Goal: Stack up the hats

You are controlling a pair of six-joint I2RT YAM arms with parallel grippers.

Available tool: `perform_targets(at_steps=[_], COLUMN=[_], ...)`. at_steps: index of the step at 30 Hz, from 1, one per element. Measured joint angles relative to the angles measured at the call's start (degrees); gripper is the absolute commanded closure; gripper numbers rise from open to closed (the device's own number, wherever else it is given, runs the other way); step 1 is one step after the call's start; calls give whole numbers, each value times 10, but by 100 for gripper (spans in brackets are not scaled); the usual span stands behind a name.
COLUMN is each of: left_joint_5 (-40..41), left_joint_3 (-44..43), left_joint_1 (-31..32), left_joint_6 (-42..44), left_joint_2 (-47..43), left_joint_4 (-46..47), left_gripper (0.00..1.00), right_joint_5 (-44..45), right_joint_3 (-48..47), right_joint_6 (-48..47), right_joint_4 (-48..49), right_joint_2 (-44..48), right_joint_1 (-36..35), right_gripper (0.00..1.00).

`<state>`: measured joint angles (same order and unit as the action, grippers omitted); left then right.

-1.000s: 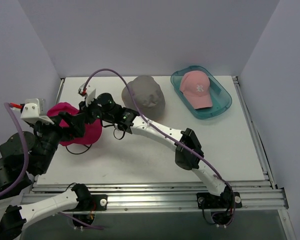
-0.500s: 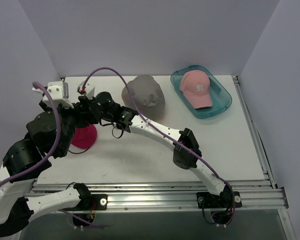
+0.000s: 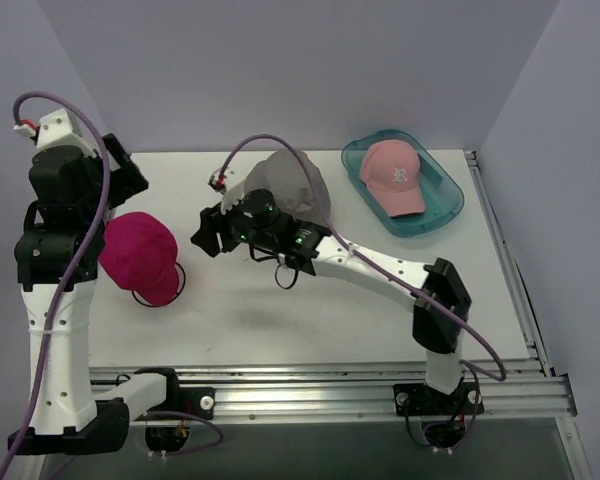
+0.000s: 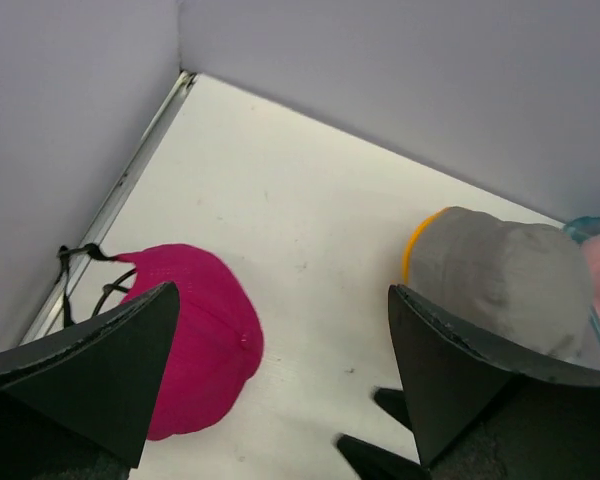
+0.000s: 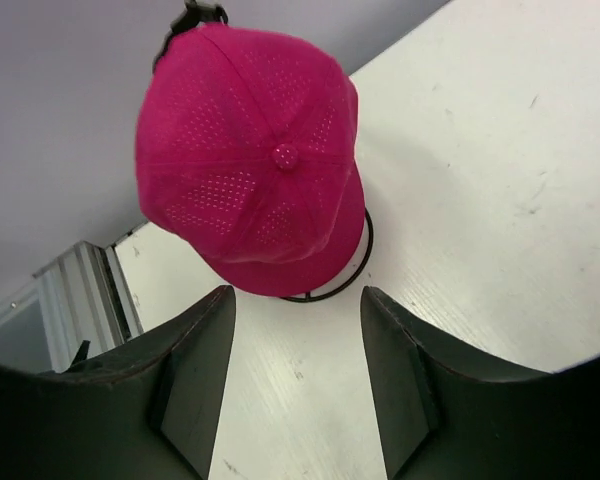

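**Left arm.** Stands upright by the left edge of the bench [image 3: 280,325], rising as a white column from the near left corner. The wrist is bent over at the top, so its camera looks down on the bench. Left tool [image 4: 282,290]: fingers spread wide, nothing between them, high above the bench.

**Right arm.** Runs from its base at the near edge low and diagonally across the bench toward the left edge, with the elbow raised near the base. Right tool [image 3: 206,236]: fingers apart and empty, aimed at the magenta cap and not touching it.

**Magenta cap** [image 3: 138,255]. Perforated fabric with a button on top. It sits on a black wire-frame stand [image 5: 365,240] near the left edge.

**Grey hat** [image 3: 292,186]. Lies at the middle of the far edge. In the left wrist view a sliver of the mustard yellow hat [image 4: 413,250] shows under its rim.

**Pale pink cap** [image 3: 392,178]. Lies in a teal tray [image 3: 442,216] at the far right corner. There is a white stitched mark on the front, too small to read for certain.

**Purple cables** [image 3: 270,145]. One loops over each arm.
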<state>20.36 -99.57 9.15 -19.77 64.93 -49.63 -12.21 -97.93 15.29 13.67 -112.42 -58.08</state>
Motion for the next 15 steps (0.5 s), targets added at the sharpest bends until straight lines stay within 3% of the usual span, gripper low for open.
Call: perform_targets(at_steps=[3, 6, 15], left_joint_5=[-83, -128, -213], left_joint_3=[35, 80, 206], left_joint_1=[-141, -231, -273], left_joint_6=[-9, -22, -56], left_joint_2=[3, -1, -46], left_joint_4=[-2, -5, 12], left_gripper=[4, 4, 1], right_joint_5=[14, 24, 38], right_joint_3=[101, 203, 403], right_joint_6=[14, 28, 47], right_joint_4=[33, 75, 102], right_joint_2=[101, 202, 379], right_joint_1=[0, -5, -13], right_gripper=[50, 50, 49])
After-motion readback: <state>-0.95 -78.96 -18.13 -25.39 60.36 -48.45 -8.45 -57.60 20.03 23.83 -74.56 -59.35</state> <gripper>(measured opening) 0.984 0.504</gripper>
